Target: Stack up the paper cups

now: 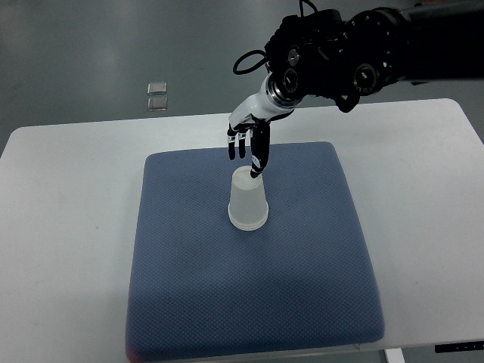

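One upside-down paper cup (248, 205), possibly already a stack, stands mid-mat (302, 287); the right hand (248, 130) hangs at its twelve o'clock, fingers (259, 159) spread, holding nothing. Release looks finished; next calls for retreat.

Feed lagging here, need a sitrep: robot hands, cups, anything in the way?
Right robot hand open, fingers pointing down just above the cup. Left not in view. Paper cup upside down on the blue mat, ungrasped. Nothing blocking.
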You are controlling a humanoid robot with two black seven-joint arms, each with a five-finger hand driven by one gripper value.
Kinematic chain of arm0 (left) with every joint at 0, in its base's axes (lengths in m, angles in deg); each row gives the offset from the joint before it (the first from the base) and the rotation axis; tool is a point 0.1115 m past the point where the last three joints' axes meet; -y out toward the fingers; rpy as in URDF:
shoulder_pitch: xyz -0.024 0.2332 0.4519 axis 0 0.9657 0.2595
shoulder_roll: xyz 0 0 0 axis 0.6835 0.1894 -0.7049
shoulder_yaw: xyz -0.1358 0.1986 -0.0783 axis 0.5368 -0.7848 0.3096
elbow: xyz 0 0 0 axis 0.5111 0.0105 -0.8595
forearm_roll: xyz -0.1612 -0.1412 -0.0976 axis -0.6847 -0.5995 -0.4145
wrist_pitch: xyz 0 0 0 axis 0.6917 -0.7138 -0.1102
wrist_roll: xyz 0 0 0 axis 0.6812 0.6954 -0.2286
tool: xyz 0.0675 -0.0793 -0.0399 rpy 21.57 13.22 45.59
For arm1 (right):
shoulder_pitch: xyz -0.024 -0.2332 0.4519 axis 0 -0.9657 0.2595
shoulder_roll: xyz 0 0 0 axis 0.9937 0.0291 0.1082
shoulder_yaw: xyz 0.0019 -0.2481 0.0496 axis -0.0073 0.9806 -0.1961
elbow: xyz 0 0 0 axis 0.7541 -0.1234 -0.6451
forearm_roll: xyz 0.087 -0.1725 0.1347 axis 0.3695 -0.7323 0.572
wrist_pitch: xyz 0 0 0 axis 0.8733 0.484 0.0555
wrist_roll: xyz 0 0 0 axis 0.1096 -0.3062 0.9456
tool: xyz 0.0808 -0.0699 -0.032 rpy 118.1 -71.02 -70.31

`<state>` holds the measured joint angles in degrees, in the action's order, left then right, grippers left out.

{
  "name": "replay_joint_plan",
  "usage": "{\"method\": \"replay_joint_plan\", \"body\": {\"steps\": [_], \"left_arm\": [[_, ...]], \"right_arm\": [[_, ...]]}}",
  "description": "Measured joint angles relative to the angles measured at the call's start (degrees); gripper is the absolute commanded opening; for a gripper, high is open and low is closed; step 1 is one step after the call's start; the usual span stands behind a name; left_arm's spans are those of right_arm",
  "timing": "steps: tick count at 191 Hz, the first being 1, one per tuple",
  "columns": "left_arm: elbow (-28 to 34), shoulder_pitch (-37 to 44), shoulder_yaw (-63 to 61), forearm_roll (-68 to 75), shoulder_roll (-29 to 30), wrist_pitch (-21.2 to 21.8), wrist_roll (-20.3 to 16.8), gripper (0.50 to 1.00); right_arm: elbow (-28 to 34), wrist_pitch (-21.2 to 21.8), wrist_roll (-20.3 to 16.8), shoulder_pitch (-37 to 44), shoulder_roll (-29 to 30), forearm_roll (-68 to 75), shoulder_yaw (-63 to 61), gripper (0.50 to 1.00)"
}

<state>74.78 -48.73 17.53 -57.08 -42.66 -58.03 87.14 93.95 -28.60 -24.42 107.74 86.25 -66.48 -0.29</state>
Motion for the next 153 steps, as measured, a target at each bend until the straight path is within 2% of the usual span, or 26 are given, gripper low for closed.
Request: {"method": "replay_joint_plan", "body": {"steps": [46, 71, 99, 118, 129, 153], "left_arm": [[0.06, 0.0, 0.0, 0.0, 0.0, 0.0, 0.0, 1.0], [0.02, 0.0, -0.01, 0.0, 0.0, 0.0, 0.0, 1.0], [-0.03, -0.01, -0.09, 0.0, 0.0, 0.0, 0.0, 1.0], [-0.03, 0.0, -0.1, 0.0, 0.0, 0.0, 0.0, 1.0], [-0.03, 0.0, -0.1, 0.0, 0.0, 0.0, 0.0, 1.0], [0.01, 0.0, -0.05, 0.0, 0.0, 0.0, 0.0, 1.0]], "right_arm": [[-10.44, 0.06, 0.35, -1.77, -1.26, 5.34, -6.12, 0.823], [-16.19, -0.63, 0.5, -7.87, -5.61, 7.92, -14.43, 0.85], [-19.83, -3.62, 0.63, -17.23, -9.86, 10.64, -28.57, 0.86], [-22.36, -4.85, 0.7, -23.36, -11.2, 13.03, -37.1, 0.862], [-24.12, -5.11, 0.7, -27.18, -11.57, 14.62, -42.34, 0.895], [-26.83, -5.27, 0.71, -34.18, -11.76, 16.17, -52.32, 0.913]]}}
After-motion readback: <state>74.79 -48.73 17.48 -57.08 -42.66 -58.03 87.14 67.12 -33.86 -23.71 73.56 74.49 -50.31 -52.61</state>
